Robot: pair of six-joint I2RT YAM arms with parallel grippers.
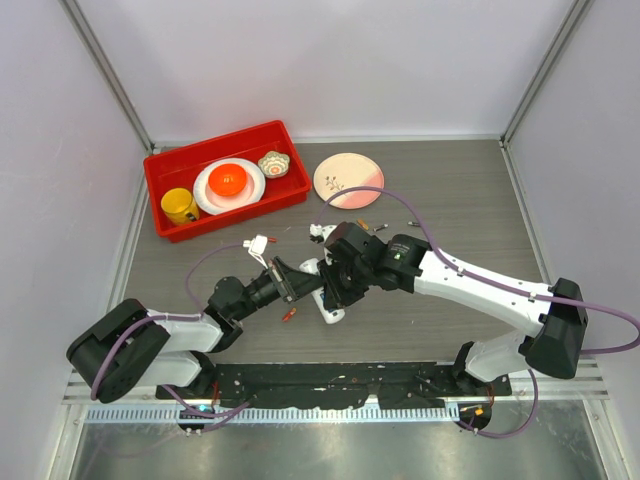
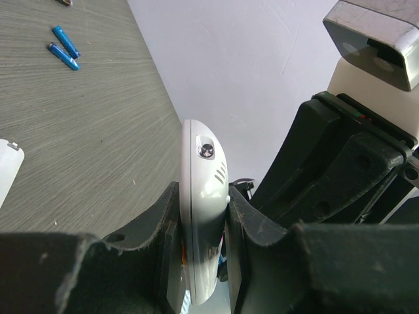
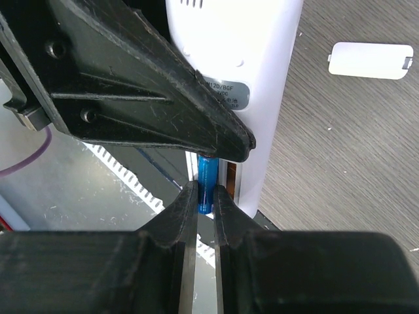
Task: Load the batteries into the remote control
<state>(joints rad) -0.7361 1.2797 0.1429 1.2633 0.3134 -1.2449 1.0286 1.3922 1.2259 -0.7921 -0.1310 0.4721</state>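
Note:
My left gripper (image 2: 203, 196) is shut on the remote control (image 2: 204, 163), clamping the slim white body edge-on above the table. In the top view the remote control (image 1: 330, 305) sits between the two grippers near the table's middle. My right gripper (image 3: 205, 190) is shut on a blue battery (image 3: 207, 175), whose upper end points into the recess on the back of the remote control (image 3: 268, 78). A finger of the left gripper (image 3: 131, 85) hides the battery's tip. Two more blue batteries (image 2: 65, 47) lie on the table, and an orange-red battery (image 1: 289, 315) lies below the left gripper (image 1: 298, 283).
A loose white cover piece (image 3: 370, 60) lies on the table beside the remote. A red bin (image 1: 165, 165) at the back left holds a yellow mug (image 1: 180, 205), a white plate (image 1: 230, 185) and a small bowl (image 1: 273, 163). A pink plate (image 1: 348, 180) lies behind the grippers.

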